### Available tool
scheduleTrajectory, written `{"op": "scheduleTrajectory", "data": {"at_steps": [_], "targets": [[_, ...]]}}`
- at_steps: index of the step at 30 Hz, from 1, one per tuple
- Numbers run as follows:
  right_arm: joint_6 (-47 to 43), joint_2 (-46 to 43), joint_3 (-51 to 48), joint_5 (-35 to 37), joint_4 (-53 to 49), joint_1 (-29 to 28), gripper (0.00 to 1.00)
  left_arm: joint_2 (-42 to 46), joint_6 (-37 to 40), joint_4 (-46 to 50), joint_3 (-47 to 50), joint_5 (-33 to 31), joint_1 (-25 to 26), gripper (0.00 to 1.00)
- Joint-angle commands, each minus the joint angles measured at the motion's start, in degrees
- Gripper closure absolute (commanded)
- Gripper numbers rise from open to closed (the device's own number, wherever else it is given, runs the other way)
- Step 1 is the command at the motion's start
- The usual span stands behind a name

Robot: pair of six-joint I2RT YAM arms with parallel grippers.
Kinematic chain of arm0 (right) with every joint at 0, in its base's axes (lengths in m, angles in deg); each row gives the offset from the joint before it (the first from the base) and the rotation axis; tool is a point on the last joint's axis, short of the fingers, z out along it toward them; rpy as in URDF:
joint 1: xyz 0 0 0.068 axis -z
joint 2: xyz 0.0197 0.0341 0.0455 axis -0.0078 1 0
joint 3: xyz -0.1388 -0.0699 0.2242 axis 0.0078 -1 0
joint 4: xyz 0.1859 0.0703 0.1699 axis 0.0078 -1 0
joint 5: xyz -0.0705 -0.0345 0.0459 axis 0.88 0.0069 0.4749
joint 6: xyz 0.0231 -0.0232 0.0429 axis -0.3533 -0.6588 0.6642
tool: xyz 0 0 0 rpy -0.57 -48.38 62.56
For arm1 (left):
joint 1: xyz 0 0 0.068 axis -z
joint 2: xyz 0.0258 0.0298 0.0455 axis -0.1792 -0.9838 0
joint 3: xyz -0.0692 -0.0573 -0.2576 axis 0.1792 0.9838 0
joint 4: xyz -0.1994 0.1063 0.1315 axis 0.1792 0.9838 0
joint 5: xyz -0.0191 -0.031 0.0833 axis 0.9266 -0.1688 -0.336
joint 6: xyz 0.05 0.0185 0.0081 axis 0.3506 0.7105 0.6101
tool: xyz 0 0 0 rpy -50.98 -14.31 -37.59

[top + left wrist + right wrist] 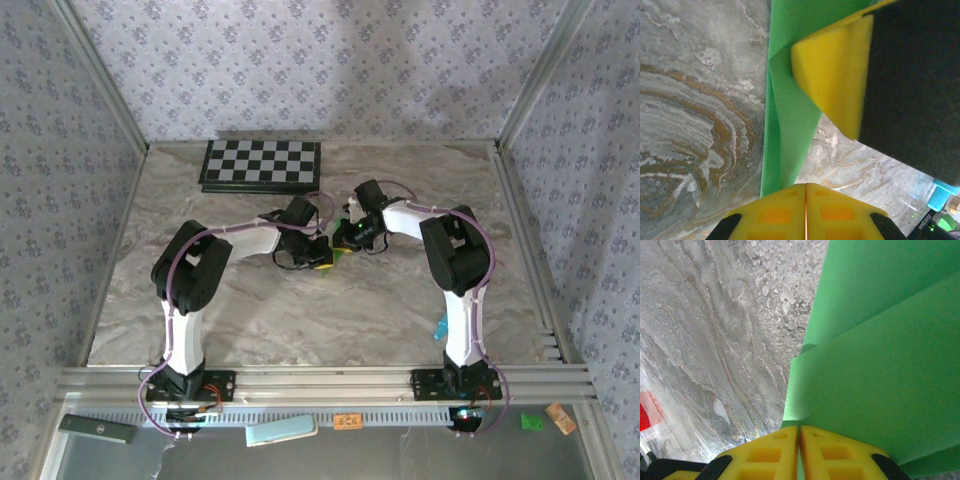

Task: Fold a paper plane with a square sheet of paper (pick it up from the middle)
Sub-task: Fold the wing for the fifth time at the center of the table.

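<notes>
We see the checkerboard at the back of the table. The paper lies in front of its right end. The left gripper sits in front of that end and the right gripper just past it. The marker lies far in front, further right.

Left arm, right arm: white tubular links, bulky black joint housings, black bases. Lilac cables loop along each. Left gripper, right gripper: yellow plastic fingers, square recessed pockets, black shoulders behind.
</notes>
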Motion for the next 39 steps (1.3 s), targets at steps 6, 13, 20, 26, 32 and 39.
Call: {"op": "scheduleTrajectory", "data": {"at_steps": [6,13,20,26,32,39], "targets": [[0.09,4.31,-0.98,5.42,-3.84,0.28,0.86,-2.39,0.50,2.20,-0.76,0.25,-0.05,0.93],[0.14,4.62,-0.98,5.78,-4.39,0.38,0.87,-1.79,0.47,2.97,2.04,-0.54,0.04,0.95],[0.09,5.62,0.06,7.30,-6.84,0.37,0.87,-0.02,1.11,4.04,5.54,-1.18,0.09,0.98],[0.26,6.37,0.87,9.19,-9.30,0.37,0.87,1.28,2.90,5.92,6.87,-1.22,0.23,0.99],[0.52,6.88,1.49,9.56,-10.07,0.37,0.88,2.27,7.60,10.24,6.91,-1.45,0.99,0.99],[0.79,6.75,1.45,9.18,-9.60,0.28,0.88,4.82,10.32,14.74,8.30,-3.64,1.26,1.00]]}}
